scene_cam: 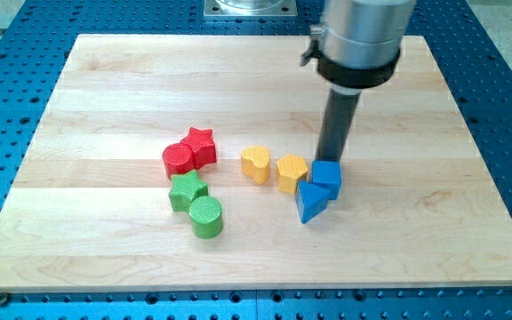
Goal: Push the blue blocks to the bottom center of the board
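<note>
A blue cube [328,176] and a blue triangular block [310,201] sit touching each other, right of the board's centre. The triangle is just below and left of the cube. My tip [330,161] is at the cube's top edge, right behind it, touching or nearly touching it. The dark rod rises from there to the silver arm body [359,40] at the view's top.
Two yellow blocks, a heart [256,164] and a hexagon, lie just left of the blue blocks. A red star [200,145] and red cylinder [178,160] sit further left, above a green star [186,188] and green cylinder [206,216]. The wooden board [105,258] lies on a blue perforated table.
</note>
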You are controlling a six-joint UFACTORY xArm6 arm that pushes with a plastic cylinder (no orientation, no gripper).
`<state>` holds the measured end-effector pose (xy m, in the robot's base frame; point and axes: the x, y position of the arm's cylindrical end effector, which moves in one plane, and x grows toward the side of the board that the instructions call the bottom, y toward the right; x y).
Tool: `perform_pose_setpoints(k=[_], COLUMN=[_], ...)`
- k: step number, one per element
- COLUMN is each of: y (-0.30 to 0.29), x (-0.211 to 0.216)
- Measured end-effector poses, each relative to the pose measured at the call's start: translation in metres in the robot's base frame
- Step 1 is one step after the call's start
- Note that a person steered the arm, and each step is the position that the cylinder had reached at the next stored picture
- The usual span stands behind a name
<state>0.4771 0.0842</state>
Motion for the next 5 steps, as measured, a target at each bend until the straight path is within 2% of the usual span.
perform_pose_setpoints(k=[1, 2, 3, 5], y=[-0.002, -0.002, -0.01, -0.013], x=[0.042, 0.064, 0.065, 0.035])
